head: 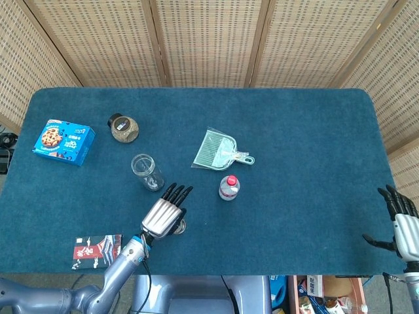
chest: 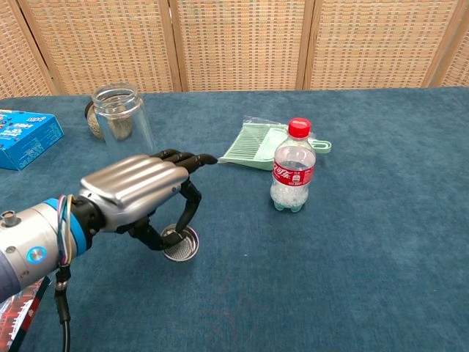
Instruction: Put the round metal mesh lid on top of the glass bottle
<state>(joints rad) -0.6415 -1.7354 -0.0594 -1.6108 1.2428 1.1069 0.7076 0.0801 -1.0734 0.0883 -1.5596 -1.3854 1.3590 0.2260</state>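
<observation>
The left hand [chest: 143, 192] is low over the table [head: 308, 216], palm down. Its long fingers [chest: 192, 158] point forward, and the thumb and one bent finger touch the round mesh lid [chest: 181, 244]. The lid is tilted up at the fingers, and I cannot tell if it is really pinched. The right hand [head: 400, 222] is at the right table edge, fingers apart, holding nothing. The glass bottle [chest: 123, 122] stands upright just behind the left hand, mouth uncovered. To the right of the left hand is a small plastic bottle [chest: 292, 176] with a red cap, and behind it a green dustpan [head: 218, 151]. Farther left are a round jar [head: 123, 128] and a blue cookie box [head: 63, 141].
</observation>
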